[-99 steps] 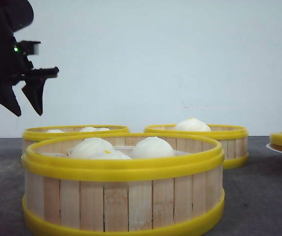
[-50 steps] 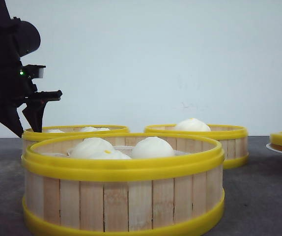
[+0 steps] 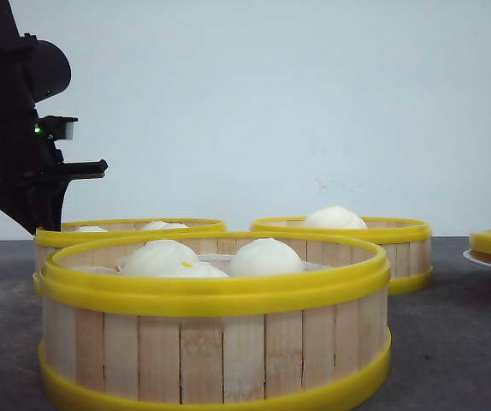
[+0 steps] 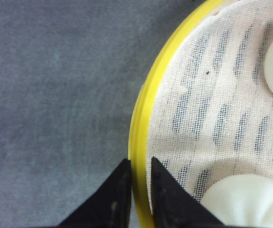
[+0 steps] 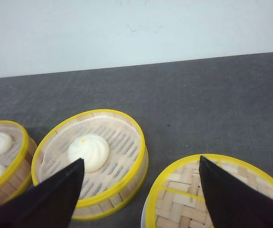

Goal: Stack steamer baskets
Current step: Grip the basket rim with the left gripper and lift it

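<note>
Left gripper point(image 4: 137, 183) straddled the yellow rim of the rear-left steamer basket point(image 3: 126, 228), one fingertip outside the wall and one inside over the cloth liner point(image 4: 208, 109), jaws closed and clamped on the rim. Two white buns point(image 4: 243, 199) lay close by inside. Nearest the camera stood a second basket point(image 3: 215, 321), with a third point(image 3: 374, 235) behind it to the right. Right gripper point(image 5: 139, 190) hung wide open above the table point(image 5: 212, 104), holding nothing. By appearances this was the grasp stage of the first lift; the next move called for keeping hold of the rim and raising the basket level so the buns stayed put.
</note>
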Robot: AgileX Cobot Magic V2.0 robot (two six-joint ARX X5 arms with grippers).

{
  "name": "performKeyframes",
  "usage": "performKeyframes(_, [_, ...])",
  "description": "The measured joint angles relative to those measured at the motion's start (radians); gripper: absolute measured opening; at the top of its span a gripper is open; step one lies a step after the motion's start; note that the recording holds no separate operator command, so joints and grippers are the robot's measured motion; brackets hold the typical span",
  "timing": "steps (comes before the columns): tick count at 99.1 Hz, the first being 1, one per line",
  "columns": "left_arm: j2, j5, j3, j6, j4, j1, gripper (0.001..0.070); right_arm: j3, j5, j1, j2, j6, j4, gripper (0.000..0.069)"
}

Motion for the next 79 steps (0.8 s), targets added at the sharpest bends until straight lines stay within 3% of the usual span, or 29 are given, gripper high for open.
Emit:
performKeyframes(24, [0.013, 0.009, 0.098, -0.003, -0.119, 0.004, 0.0031, 0.0, 0.0, 0.0, 0.0, 0.0, 0.0, 0.0477])
performKeyframes(50, [0.002, 0.081, 0.307, 0.009, -0.281, 0.006, 0.0031, 0.0, 0.0, 0.0, 0.0, 0.0, 0.0, 0.0477])
performKeyframes(79, [-0.265, 0.171, 0.358, 0.009, -0.362, 0.005, 0.0031, 0.0, 0.0, 0.0, 0.0, 0.0, 0.008, 0.0477])
